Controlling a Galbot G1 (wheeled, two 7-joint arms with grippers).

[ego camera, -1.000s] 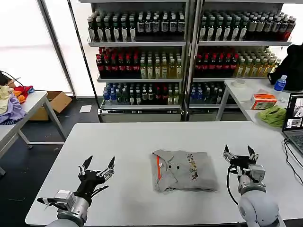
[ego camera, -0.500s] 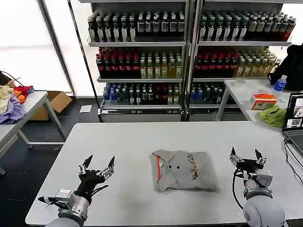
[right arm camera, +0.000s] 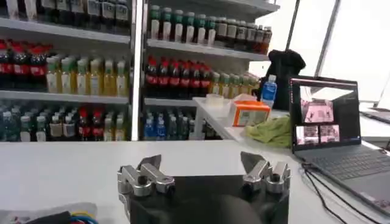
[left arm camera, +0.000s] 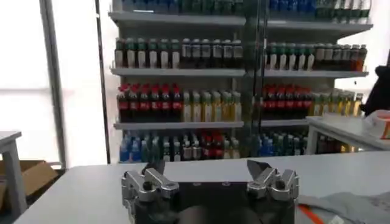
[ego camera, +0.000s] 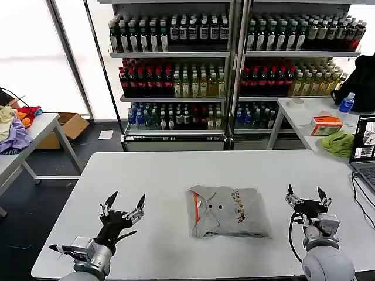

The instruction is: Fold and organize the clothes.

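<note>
I'm keeping the left gripper (ego camera: 124,206) and right gripper (ego camera: 307,197) either side of the folded shirt (ego camera: 228,211), jaws spread and empty, since the fold looks finished.

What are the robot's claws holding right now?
Nothing. The left claw and right claw are both open, either side of the folded shirt.

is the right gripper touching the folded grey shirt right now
Apart. In the head view bare white table lies between the open right gripper and the folded grey shirt.
</note>
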